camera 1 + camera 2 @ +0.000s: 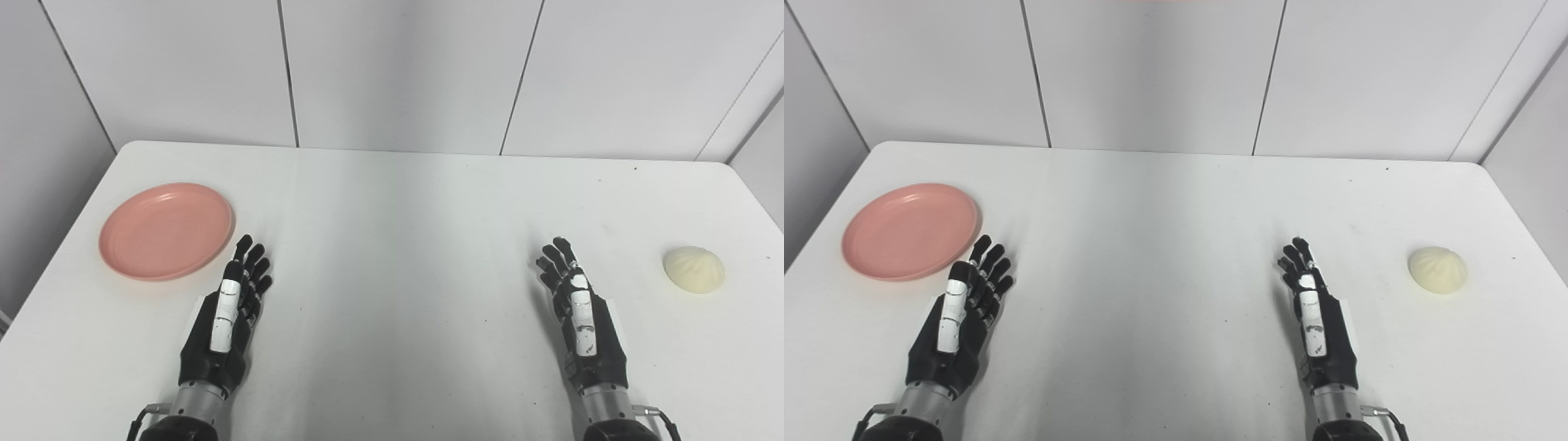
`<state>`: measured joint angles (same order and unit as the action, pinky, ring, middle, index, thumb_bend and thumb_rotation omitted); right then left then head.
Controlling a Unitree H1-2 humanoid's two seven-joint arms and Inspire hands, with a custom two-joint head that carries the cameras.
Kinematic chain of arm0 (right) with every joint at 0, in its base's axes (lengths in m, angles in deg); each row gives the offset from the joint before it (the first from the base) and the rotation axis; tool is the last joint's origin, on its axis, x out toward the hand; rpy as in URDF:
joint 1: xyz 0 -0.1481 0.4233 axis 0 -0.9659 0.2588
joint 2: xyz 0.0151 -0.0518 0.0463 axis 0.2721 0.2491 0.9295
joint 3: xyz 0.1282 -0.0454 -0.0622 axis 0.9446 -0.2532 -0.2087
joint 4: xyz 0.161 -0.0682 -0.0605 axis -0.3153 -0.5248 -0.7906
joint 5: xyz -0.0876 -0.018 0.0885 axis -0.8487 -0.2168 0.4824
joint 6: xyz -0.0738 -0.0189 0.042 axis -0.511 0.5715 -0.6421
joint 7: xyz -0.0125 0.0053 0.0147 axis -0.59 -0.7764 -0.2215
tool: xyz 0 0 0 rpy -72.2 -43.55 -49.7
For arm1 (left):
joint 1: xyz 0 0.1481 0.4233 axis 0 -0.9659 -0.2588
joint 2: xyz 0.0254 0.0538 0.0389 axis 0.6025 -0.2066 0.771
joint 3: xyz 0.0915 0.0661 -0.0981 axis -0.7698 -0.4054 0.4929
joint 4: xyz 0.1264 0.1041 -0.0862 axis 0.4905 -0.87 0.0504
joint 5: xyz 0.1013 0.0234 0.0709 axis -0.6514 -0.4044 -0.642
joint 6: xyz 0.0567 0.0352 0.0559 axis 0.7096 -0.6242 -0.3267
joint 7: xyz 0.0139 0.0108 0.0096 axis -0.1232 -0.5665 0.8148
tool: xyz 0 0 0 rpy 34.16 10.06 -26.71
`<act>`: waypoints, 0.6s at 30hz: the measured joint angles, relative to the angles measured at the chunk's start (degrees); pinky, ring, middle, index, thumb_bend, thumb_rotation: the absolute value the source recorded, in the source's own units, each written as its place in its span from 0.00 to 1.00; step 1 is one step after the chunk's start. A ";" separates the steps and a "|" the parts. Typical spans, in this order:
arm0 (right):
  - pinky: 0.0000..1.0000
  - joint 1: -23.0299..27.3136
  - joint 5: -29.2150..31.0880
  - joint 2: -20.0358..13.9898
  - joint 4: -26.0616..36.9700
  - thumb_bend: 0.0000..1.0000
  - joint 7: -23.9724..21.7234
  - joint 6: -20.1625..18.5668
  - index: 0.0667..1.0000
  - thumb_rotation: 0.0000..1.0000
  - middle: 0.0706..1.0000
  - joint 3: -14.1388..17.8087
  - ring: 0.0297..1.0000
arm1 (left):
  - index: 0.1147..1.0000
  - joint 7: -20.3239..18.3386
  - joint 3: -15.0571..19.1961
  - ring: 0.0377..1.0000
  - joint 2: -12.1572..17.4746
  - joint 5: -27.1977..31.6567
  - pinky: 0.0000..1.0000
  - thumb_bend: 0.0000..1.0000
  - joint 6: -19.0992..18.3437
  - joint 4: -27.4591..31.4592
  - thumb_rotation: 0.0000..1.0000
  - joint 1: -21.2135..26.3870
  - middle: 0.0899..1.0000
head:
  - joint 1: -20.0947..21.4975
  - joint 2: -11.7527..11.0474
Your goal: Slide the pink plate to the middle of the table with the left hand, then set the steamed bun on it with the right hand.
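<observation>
An empty pink plate (166,229) lies on the white table (404,202) at the left side. A pale steamed bun (694,269) sits on the table at the right side. My left hand (229,312) is open, fingers stretched forward, just right of and below the plate's near edge, a little apart from it. My right hand (579,312) is open too, fingers stretched forward, well left of the bun. Both hands hold nothing. The same shows in the right eye view: plate (910,229), bun (1437,269), left hand (961,315), right hand (1315,315).
The table's far edge (429,152) runs along a grey panelled wall. The table's left and right edges lie close to the plate and the bun. A bare stretch of tabletop lies between my two hands.
</observation>
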<state>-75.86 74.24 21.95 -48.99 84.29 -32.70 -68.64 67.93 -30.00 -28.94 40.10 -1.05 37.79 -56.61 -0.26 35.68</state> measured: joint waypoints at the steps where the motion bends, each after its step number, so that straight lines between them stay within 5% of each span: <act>1: 0.96 0.00 0.00 0.00 0.00 0.83 0.00 0.00 0.93 1.00 0.92 0.00 0.91 | 1.00 -0.01 0.01 1.00 0.00 0.00 1.00 0.84 0.00 0.00 0.90 0.00 1.00 | 0.00 0.00; 18: 0.96 0.00 -0.10 0.07 0.51 0.83 0.12 -0.01 0.92 1.00 0.92 -0.07 0.91 | 1.00 -0.12 0.06 1.00 0.02 -0.01 1.00 0.83 0.00 0.00 0.91 0.01 1.00 | 0.09 -0.09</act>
<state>-75.86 74.13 22.02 -48.48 84.41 -32.71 -68.71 67.81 -29.93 -28.91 40.09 -1.05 37.80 -56.60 -0.18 35.60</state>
